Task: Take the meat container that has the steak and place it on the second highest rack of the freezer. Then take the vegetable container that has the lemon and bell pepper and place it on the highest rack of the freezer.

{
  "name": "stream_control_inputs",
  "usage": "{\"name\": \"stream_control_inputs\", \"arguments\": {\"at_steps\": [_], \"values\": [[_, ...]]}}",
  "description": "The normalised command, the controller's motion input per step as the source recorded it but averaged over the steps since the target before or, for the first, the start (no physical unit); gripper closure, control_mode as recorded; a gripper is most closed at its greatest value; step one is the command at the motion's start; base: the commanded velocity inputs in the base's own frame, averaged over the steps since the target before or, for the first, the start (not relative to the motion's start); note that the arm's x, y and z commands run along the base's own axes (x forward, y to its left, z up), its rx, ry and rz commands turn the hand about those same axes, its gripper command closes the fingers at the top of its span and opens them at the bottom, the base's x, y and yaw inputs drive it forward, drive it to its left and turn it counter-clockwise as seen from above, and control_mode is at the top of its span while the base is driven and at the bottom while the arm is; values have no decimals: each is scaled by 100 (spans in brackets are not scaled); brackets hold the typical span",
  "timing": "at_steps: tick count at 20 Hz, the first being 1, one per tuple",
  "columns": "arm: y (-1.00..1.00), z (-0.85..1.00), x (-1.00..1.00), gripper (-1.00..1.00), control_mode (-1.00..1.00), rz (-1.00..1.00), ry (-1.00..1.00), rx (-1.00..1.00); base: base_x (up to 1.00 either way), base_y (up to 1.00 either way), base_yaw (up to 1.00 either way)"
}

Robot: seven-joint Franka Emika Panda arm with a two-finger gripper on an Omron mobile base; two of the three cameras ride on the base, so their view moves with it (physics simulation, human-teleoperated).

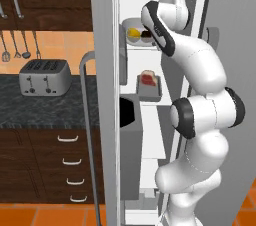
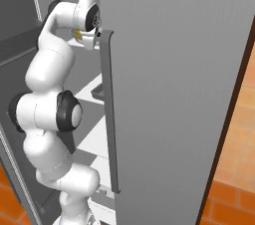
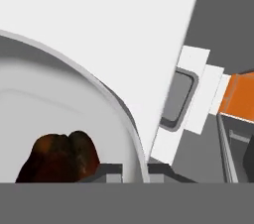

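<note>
Open freezer, white shelves, orange floor, gripper clamped on vegetable container rim

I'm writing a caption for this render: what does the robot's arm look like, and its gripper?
The arm is glossy white, built of rounded, bulbous segments with dark grey to black bands and caps at the joints. No cables show. The gripper has two small dark grey finger tips.

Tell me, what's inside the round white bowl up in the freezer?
A yellow lemon and a dark red bell pepper sit in the vegetable container. The robot's arm covers the bowl's right side, so anything else there can't be seen.
</note>
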Motion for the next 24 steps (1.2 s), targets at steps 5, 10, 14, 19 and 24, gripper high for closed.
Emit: {"name": "stream_control_inputs", "arguments": {"at_steps": [5,10,14,19,24], "values": [[-4,-19,27,100,-100,-3,3,0,0,0,0],[5,-32,0,-100,-100,-5,0,-2,0,0,0],[4,-13,0,-100,-100,-7,0,0,0,0,0],[0,0,0,-100,-100,-1,-2,0,0,0,0],[0,0,-1,-100,-100,0,-17,-1,0,0,0]]}}
